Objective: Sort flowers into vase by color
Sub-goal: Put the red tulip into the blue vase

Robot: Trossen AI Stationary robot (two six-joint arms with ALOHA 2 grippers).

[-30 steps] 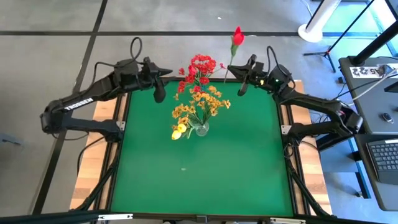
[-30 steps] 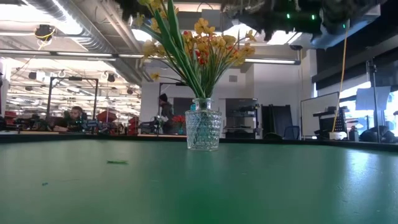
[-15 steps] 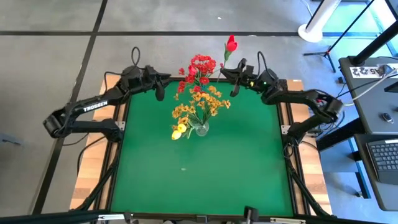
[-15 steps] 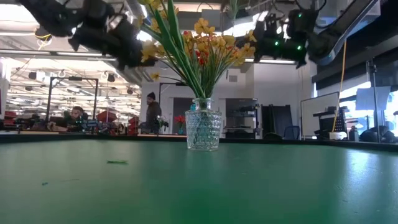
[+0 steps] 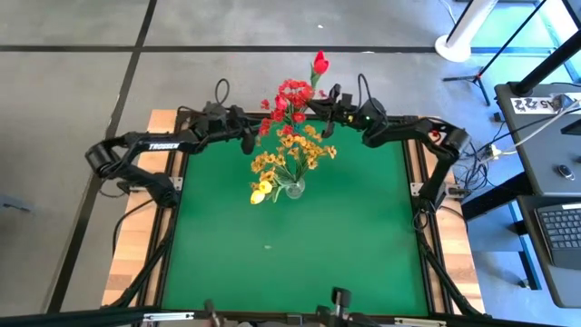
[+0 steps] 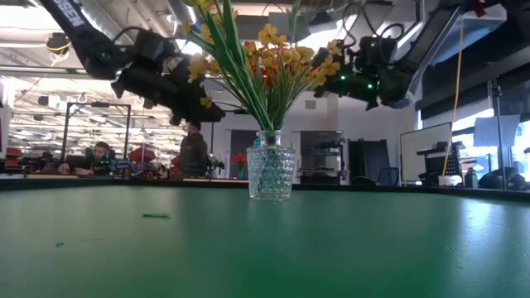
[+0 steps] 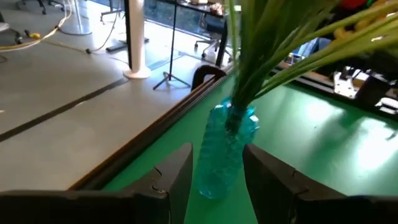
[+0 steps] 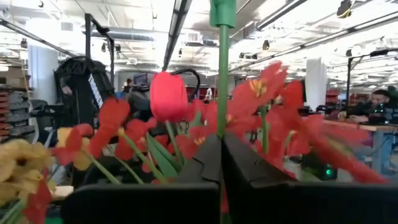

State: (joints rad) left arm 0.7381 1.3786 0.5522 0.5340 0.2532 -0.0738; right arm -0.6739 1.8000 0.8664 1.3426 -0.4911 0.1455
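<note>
Above vase (image 5: 293, 189), right tool (image 5: 320, 109) grips red flower (image 5: 320, 64); left tool (image 5: 249, 143) released.

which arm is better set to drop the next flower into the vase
The right arm. Its gripper is shut on the stem of a single red flower, held upright just behind the bouquet in the glass vase. The left gripper is open and holds nothing.

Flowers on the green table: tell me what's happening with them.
The right claw is shut on the stem of a single red flower, held by the bouquet's red blossoms. The bouquet stands in a teal vase at the table's back edge, the yellow-orange sprays in a clear glass vase mid-table. The left claw is open, hovering beside the bouquet and facing the teal vase.
</note>
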